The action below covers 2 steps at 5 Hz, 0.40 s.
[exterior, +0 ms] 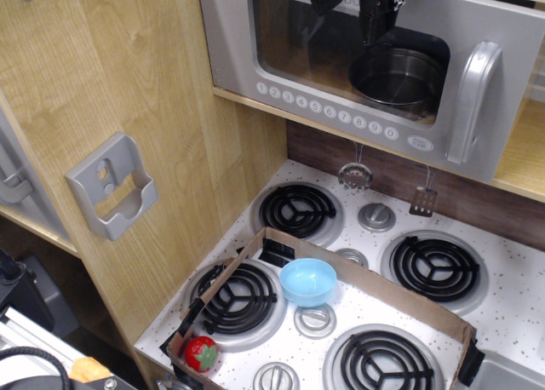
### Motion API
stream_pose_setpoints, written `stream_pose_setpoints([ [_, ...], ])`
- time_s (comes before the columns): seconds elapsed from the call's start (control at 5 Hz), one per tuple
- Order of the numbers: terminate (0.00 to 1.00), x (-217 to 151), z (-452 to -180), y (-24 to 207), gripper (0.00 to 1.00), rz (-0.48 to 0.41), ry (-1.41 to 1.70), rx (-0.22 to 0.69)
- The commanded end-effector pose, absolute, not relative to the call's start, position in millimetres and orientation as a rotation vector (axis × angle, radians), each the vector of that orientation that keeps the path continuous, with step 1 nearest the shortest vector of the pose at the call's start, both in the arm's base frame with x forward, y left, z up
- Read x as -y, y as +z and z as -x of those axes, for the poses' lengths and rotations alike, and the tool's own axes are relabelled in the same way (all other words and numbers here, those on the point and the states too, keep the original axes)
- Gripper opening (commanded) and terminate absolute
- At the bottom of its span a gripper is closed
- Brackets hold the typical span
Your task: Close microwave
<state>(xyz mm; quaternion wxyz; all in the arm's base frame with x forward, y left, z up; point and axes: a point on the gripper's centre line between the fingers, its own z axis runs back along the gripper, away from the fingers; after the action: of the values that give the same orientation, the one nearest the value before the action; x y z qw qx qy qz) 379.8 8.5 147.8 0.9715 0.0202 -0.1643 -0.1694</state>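
Note:
The microwave (247,58) sits at the top of the view. Its wide grey door (409,139) stands almost flush against the wood compartment. The thick vertical handle (473,100) is at the door's right end, and the row of round number buttons (328,113) runs below the dark window. A steel pot (396,75) shows through the window. My black gripper (349,7) is at the top edge, in front of the upper part of the door. Its two fingers are apart and hold nothing.
Below is a toy stove with four burners (296,209). A cardboard tray (400,298) lies on it, with a blue bowl (308,281) and a red strawberry (201,352). A grey holder bracket (111,186) hangs on the left wood wall. Small utensils (423,201) hang under the microwave.

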Motion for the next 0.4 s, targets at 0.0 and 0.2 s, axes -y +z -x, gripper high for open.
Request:
stream_pose_setpoints([
  [0.0,0.0,0.8,-393.6,170.3,1.0,-0.076,-0.36,0.41],
  [0.2,0.0,3.6,-395.1,172.2,1.0,-0.095,-0.355,0.432],
])
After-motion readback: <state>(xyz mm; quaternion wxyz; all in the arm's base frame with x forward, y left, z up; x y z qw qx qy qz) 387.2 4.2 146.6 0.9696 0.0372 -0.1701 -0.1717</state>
